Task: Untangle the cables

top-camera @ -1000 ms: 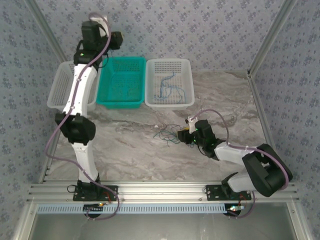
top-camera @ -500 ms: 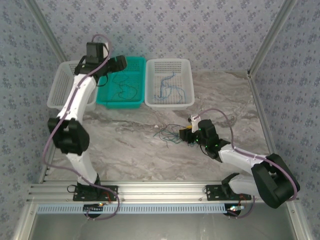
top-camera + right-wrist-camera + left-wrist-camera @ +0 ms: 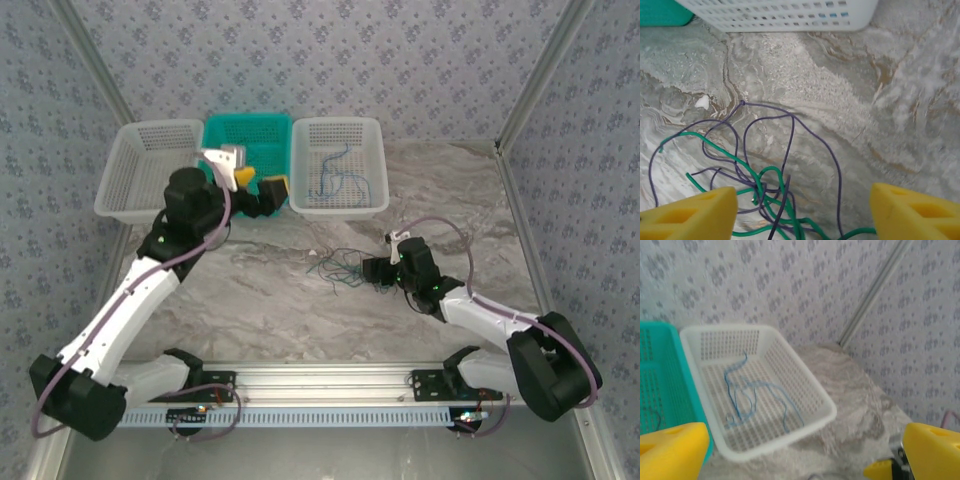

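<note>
Straddling the tangle of green and purple cables [image 3: 771, 186] on the marble table [image 3: 900, 100], right jaws stand wide and hold nothing. Risk: closing here pinches several strands at once, so a pull drags the whole knot or cinches it tighter. Wire this thin could also slip from the grip. Farther out, left jaws are wide and empty, facing the white basket [image 3: 815, 407] with loose blue cables [image 3: 742, 390], next to the teal basket [image 3: 670, 370]. Any sweep there could snag the sorted ones.
</note>
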Robot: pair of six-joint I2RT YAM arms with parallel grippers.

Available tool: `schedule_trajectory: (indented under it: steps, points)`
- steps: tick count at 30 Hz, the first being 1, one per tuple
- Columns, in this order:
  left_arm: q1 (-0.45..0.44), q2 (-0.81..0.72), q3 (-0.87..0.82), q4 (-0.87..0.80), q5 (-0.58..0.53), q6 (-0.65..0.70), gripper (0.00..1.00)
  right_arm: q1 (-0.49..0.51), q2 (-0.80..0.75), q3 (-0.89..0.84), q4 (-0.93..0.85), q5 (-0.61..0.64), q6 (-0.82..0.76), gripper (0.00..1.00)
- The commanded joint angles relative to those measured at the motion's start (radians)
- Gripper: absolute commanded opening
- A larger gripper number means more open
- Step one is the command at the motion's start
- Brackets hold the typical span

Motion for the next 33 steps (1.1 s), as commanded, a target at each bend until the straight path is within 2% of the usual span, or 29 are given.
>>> schedule_trajectory:
  steps: [1,6,9,10,12,17,21,24,27,30,33]
  points:
    - [-0.016,-0.052,-0.078,0.039,-0.026,0.035,0.99,0.013,0.024,-0.001,-0.009,-0.036,0.057,0.56]
    - [-0.016,-0.066,-0.134,0.010,-0.012,0.038,0.99,0.015,0.079,0.033,-0.007,-0.037,0.058,0.32]
    - [-0.017,-0.063,-0.161,0.023,0.017,0.030,0.99,0.016,0.094,0.056,-0.005,-0.052,0.055,0.03]
    - [-0.018,-0.061,-0.170,0.034,0.032,0.029,0.99,0.015,0.088,0.064,-0.013,-0.052,0.058,0.00]
    - [-0.019,-0.056,-0.177,0.043,0.076,0.036,0.99,0.022,0.029,0.065,-0.013,-0.047,0.062,0.00]
    - [-0.066,-0.049,-0.177,0.056,0.181,0.117,0.99,0.029,-0.150,0.094,-0.048,-0.077,-0.043,0.00]
    - [-0.113,-0.026,-0.158,0.064,0.243,0.185,0.99,0.025,-0.221,0.174,-0.138,-0.175,-0.141,0.00]
    - [-0.166,0.010,-0.139,0.091,0.305,0.248,0.99,0.031,-0.262,0.212,-0.137,-0.268,-0.163,0.00]
    - [-0.251,0.054,-0.128,0.127,0.308,0.353,0.99,0.037,-0.282,0.229,-0.101,-0.354,-0.179,0.00]
    - [-0.335,0.106,-0.130,0.167,0.259,0.475,0.99,0.044,-0.282,0.244,-0.098,-0.434,-0.213,0.00]
    - [-0.349,0.146,-0.171,0.277,0.210,0.503,0.99,0.053,-0.284,0.246,-0.100,-0.459,-0.215,0.00]
